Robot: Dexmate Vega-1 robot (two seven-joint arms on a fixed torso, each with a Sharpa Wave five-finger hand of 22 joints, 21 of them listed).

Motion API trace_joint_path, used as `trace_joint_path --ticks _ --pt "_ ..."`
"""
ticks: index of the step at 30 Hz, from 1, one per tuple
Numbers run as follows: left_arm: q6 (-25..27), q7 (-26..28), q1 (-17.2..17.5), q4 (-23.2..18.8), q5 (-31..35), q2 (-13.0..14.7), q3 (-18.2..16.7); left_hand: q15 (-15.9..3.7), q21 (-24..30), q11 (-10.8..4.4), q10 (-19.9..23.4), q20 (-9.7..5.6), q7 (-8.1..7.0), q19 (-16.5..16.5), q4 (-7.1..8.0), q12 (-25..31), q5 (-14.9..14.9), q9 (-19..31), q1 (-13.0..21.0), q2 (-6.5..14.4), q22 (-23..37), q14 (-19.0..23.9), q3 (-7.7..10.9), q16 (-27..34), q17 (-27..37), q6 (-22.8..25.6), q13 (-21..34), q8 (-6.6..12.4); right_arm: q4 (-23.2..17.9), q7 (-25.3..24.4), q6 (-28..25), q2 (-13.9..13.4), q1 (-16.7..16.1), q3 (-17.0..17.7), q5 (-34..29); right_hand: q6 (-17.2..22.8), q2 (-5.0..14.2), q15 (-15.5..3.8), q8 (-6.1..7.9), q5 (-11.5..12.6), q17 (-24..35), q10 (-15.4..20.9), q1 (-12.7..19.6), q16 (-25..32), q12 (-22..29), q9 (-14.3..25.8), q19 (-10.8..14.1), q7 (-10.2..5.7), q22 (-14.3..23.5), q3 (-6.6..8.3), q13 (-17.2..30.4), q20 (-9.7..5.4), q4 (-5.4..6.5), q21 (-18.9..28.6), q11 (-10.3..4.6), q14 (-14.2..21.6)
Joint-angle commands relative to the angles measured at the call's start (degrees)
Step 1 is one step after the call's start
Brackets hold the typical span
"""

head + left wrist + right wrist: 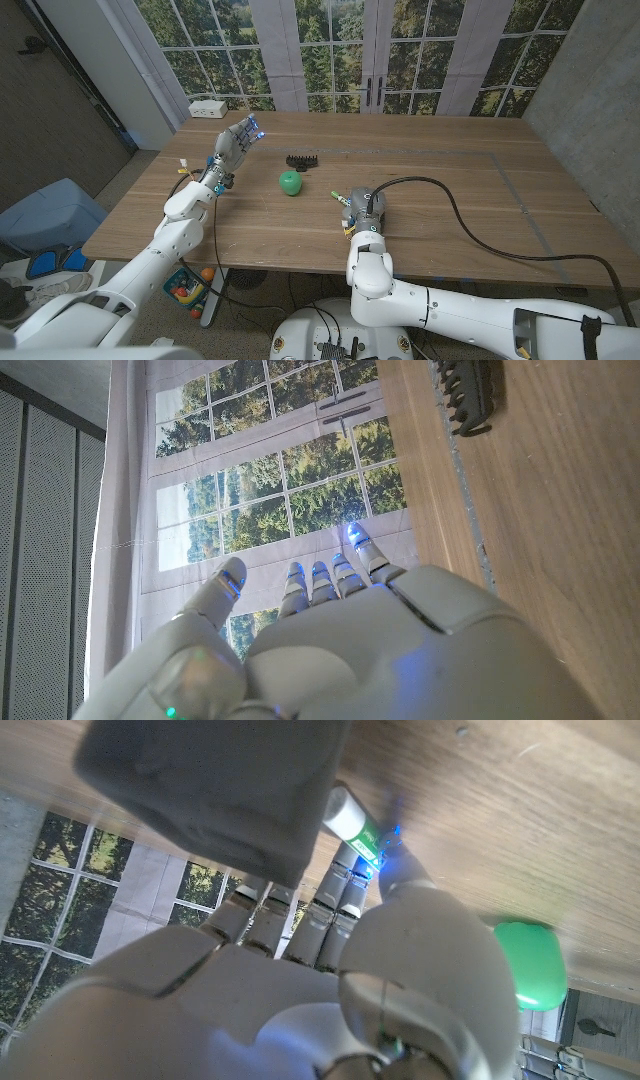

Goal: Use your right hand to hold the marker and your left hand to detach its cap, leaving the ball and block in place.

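The marker [337, 196], white with a green end, lies on the wooden table [450, 200] right of centre. My right hand [362, 212] sits over it, fingers curled around its barrel, and the green tip pokes out on the hand's left. In the right wrist view the marker [352, 822] shows between my fingertips [340, 885] and thumb. The green ball [290, 183] rests just left of that hand. A black toothed block [301, 159] lies behind the ball. My left hand [238, 136] hangs open above the table's far left, fingers spread, holding nothing.
A thick black cable [470, 225] runs from my right hand across the table's right half. A white power strip [209, 108] lies at the far left corner. The block [468, 395] is seen past my left hand [330, 650].
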Motion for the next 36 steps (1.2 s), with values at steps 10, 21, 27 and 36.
trace_joint_path --ticks 10,21,27,36 --pt "0.5 1.1 -0.3 -0.8 0.9 0.6 0.5 -0.4 -0.7 -0.09 0.6 0.27 0.04 0.7 -2.48 0.3 -0.1 0.1 0.7 2.8 0.1 0.8 0.03 -0.2 -0.4 0.9 0.2 0.31 2.5 -13.7 9.3 -0.5 -5.9 8.3 4.1 5.4 0.66 -10.32 2.44 1.2 3.4 5.4 3.6 3.9 -0.3 1.5 2.3 -3.52 0.5 -1.57 0.9 -3.95 1.5 1.9 -2.04 8.5" --pt "1.1 1.6 -0.8 -0.7 1.6 0.7 0.9 -0.01 -1.6 -0.1 1.9 0.38 0.16 1.5 -5.47 0.6 -0.6 0.1 2.1 1.9 0.1 2.3 -0.37 0.0 -0.6 1.7 0.2 0.4 1.8 -24.5 26.2 -4.0 -11.8 15.5 3.5 4.4 0.82 -10.31 4.51 3.5 11.5 4.2 4.8 9.4 0.1 5.2 7.4 -3.86 2.8 -4.49 4.4 -6.61 2.2 7.8 -2.04 15.9" --pt "2.2 1.4 -1.3 -0.9 2.1 1.5 1.4 1.09 -2.8 0.63 4.8 2.78 -0.23 4.6 -10.26 1.2 -1.5 0.2 4.0 -0.2 0.2 5.3 -1.43 0.3 -0.5 3.3 0.3 0.59 3.3 -29.1 35.3 -5.0 -13.8 18.5 2.2 2.7 1.34 -10.23 6.51 6.1 22.5 3.9 5.3 8.3 0.8 9.4 7.1 -3.68 4.6 -6.62 10.5 -8.25 3.3 16.2 -2.16 19.0" --pt "2.3 3.0 -1.9 -2.0 5.6 3.1 2.6 1.08 -3.8 1.0 8.0 4.82 -0.6 8.0 -11.84 1.5 -1.6 0.3 7.0 -1.4 0.3 11.3 -2.0 1.3 -0.3 7.4 0.5 1.44 4.9 -31.0 41.1 -4.8 -14.7 21.6 -1.0 2.1 1.57 -10.17 7.14 7.5 32.0 4.0 5.5 5.1 0.5 10.9 4.6 -3.43 3.6 -8.26 15.9 -8.82 3.97 23.2 -2.34 20.4"
